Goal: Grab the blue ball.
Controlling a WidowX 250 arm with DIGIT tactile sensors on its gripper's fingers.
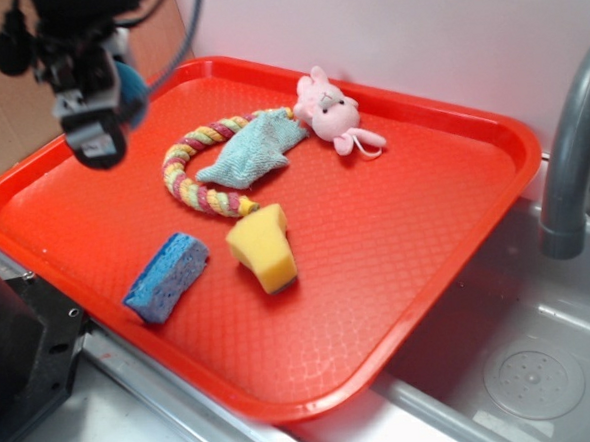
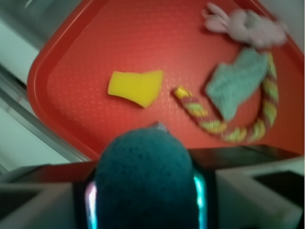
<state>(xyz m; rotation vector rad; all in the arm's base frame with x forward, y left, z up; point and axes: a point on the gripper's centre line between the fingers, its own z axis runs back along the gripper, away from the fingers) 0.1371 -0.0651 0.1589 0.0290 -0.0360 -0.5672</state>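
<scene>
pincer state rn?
Pincer: shut on the blue ball, raised above the red tray.

Small teal-blue dimpled rubbery ball (image 2: 145, 179): in the wrist view cut off by the bottom picture edge, its sides covered by the gripper's (image 2: 145, 191) pads; in the exterior view only a sliver (image 1: 132, 89) shows behind the black fingers. Gripper and arm: upper part cut off by the top edge of the exterior view. Pink plush bunny toy (image 2: 252, 26): blurred in the wrist view. Red plastic tray (image 2: 62, 71): its far corners are out of the wrist view. Grey curved faucet (image 1: 571, 154): cropped at the right edge. Blue rectangular sponge block (image 1: 166, 277): hidden from the wrist view.
</scene>
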